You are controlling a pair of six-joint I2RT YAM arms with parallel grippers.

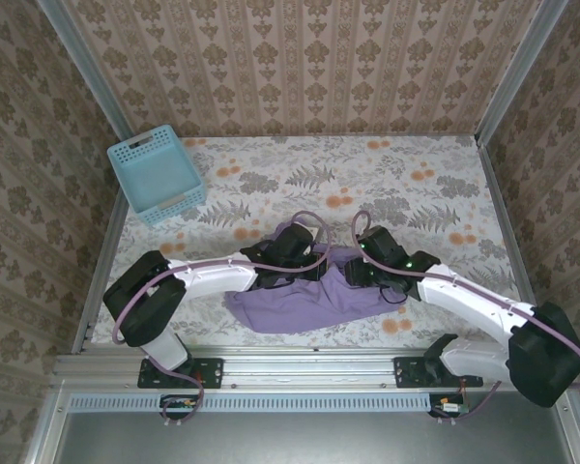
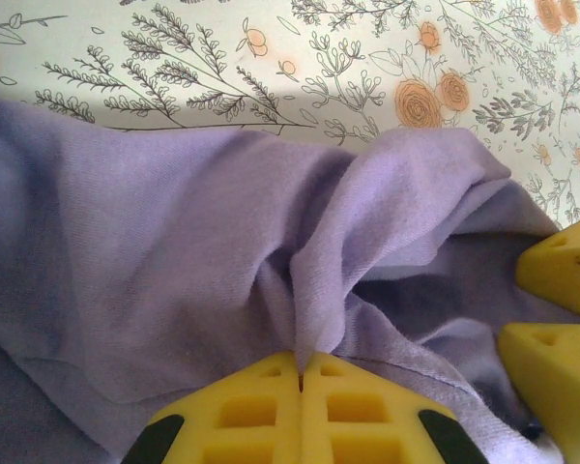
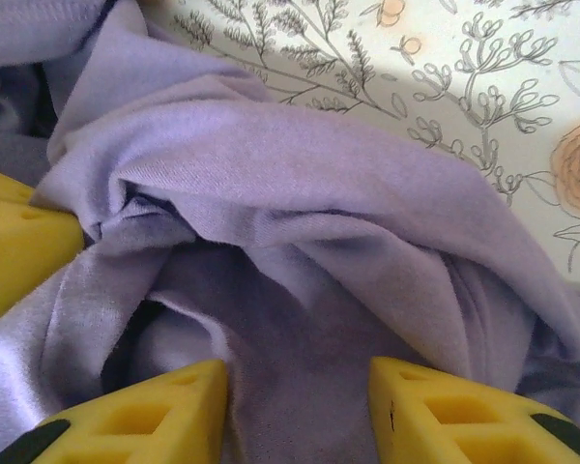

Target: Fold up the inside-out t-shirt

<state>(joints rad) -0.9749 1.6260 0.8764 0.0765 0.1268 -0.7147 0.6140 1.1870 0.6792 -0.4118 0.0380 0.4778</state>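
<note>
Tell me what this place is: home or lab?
Probably a staged robot test cell, not a home: wallpapered walls in metal framing, a floral-covered table, a mounting rail along its near edge.

1. The t-shirt (image 1: 304, 302) is seen as soft lavender-purple cloth, plain on its visible face.
2. It is bunched into a crumpled heap with deep folds.
3. It is laid near the counter's (image 1: 367, 184) front edge, centrally.

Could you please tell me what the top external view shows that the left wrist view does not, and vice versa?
Top external adds the basket at the table's far left and both whole arms. Left wrist adds the left pincer shut on a ridge of the shirt, the right pincer standing open beside it. Both share the purple shirt, bunched on the flowered table.
</note>
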